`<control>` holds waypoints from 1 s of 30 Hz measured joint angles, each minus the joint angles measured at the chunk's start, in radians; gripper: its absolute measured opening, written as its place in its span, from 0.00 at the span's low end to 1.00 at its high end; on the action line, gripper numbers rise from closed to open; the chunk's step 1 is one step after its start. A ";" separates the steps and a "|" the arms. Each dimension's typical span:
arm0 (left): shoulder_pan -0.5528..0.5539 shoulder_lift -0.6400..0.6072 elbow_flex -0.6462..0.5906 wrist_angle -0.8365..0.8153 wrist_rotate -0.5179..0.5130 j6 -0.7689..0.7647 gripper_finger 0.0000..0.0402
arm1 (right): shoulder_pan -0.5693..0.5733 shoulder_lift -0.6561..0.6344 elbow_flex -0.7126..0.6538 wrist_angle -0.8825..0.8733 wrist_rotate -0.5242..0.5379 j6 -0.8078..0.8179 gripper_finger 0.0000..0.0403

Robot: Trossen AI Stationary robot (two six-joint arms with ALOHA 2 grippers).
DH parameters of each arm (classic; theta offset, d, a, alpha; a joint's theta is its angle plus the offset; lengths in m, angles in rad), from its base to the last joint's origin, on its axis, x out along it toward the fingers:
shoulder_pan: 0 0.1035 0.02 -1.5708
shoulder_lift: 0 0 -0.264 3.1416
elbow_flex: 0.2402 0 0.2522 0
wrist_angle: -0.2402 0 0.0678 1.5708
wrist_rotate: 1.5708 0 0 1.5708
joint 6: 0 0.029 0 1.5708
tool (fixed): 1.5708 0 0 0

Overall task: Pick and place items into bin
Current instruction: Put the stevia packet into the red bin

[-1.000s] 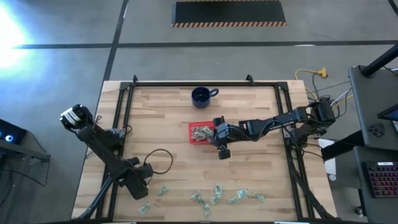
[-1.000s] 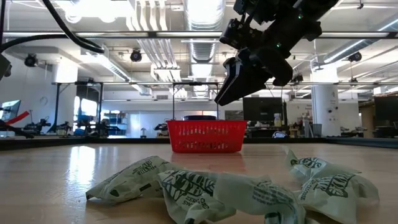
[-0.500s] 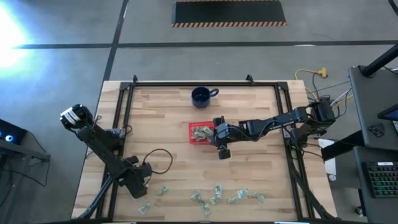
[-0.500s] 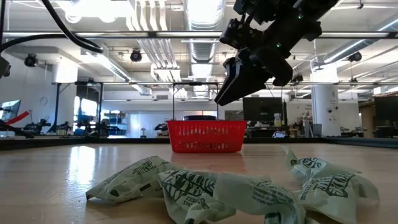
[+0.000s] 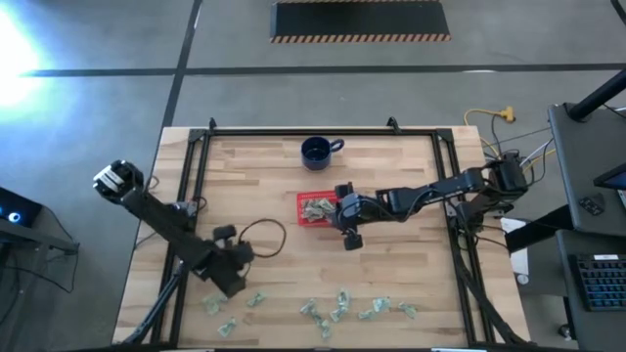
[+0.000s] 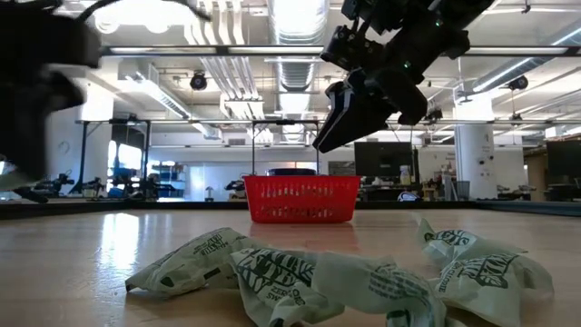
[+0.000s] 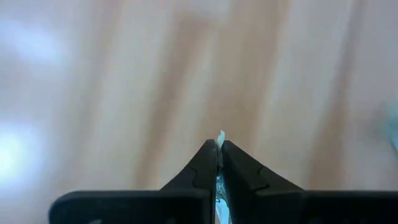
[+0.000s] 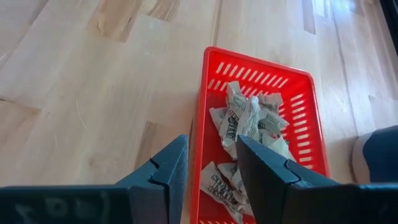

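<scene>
Fingers of my left gripper (image 7: 218,144) are pinched on a pale scrap, an item I reckon; only the wrist view shows it. High view puts that arm lower left, clear of the strewn items (image 5: 337,308). Right gripper (image 5: 347,232) hangs unclenched beside the bin (image 5: 302,200) at centre.

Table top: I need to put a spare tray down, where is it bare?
Free: the boards left of the blue mug and red bin, and those right of the right gripper. Crowded: the near edge, strewn with wrappers beside the left gripper.
</scene>
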 joint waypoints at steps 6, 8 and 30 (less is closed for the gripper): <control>0.148 0.000 0.028 0.141 -0.295 0.322 0.00 | 0.000 -0.020 0.000 0.001 0.000 -0.006 0.32; 0.203 -0.001 0.027 0.251 -0.328 0.464 0.00 | 0.000 -0.026 0.000 0.000 0.000 -0.006 0.32; 0.652 0.218 0.035 0.972 -0.069 1.091 0.00 | 0.012 -0.052 0.000 -0.118 0.006 0.013 0.32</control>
